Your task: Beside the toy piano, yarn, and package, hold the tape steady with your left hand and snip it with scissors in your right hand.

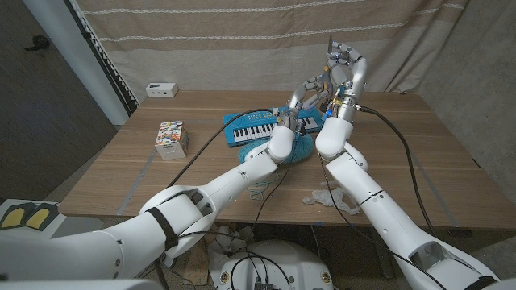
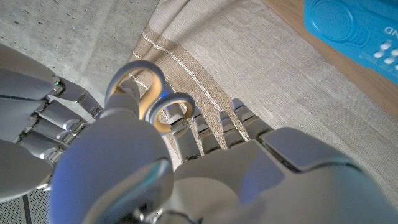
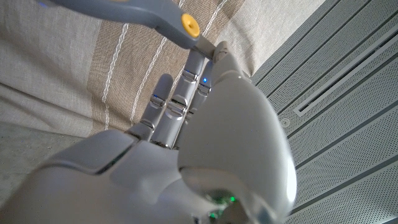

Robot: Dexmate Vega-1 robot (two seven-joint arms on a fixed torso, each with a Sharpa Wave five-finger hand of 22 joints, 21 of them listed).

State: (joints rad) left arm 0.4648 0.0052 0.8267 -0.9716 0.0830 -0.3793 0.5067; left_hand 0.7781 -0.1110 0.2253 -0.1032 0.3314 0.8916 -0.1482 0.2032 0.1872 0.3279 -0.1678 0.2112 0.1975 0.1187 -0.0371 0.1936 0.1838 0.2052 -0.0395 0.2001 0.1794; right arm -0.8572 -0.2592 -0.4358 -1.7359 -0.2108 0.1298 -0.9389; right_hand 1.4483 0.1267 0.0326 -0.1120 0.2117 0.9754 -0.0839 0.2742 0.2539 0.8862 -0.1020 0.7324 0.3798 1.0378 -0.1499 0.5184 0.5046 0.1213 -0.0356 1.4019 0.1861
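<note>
Both arms were raised over the far middle of the wooden worktop (image 1: 387, 161), hands close together above the toy piano (image 1: 256, 129). Right hand (image 1: 345, 71) was up highest, in front of the beige curtain (image 1: 242, 48), w/ the scissors (image 3: 146, 14): in the right wrist view the grey blade section w/ its yellow pivot lay against the tips of the fingers (image 3: 196, 65), which looked extended and close together; exact grip couldn't be told there. In the left wrist view the scissors' grey handle loops w/ tan lining sat between the two hands, left hand's thumb and a finger in the loops, so left hand seemed to be holding them. Left hand (image 1: 305, 95) was lower, just beside the right, fingers (image 2: 224, 127) straight and side by side, thumb and a finger through the loops; whether it pinched anything else I couldn't tell. Tape couldn't be made out in any view — too small or hidden by the hands. Blue toy piano sat on the worktop under the hands, partly over the blue yarn (image 1: 302, 149), behind the left forearm. Small printed package (image 1: 171, 138) stood well apart on the robot's left side. White box (image 1: 161, 89) lay at the far edge near the curtain. Crumpled clear wrap (image 1: 322, 196) lay at the near edge by the right arm.
</note>
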